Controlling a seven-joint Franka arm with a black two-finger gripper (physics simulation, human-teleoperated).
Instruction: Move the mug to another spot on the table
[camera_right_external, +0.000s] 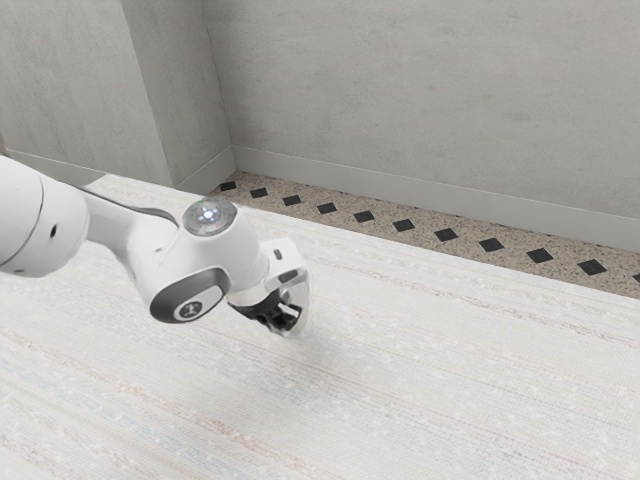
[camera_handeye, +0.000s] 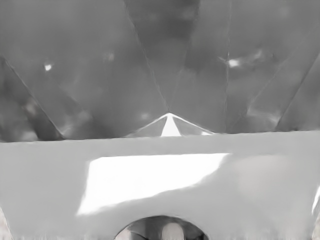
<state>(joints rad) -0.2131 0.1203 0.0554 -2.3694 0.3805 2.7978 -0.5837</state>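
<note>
Hovering low over the tabletop (camera_right_external: 450, 390), toward its far edge, the gripper (camera_right_external: 281, 318) risks tipping or dragging the mug (camera_handeye: 160, 185) if its hold is loose or off-centre, and a scrape along the surface is just as likely. Whether it is spread or pinching, I cannot tell. The pale blurred mass right beneath the hand is, I judge, that mug.

Grey faceted mug (camera_handeye: 165, 165) just under hand (camera_right_external: 283, 320)
</note>
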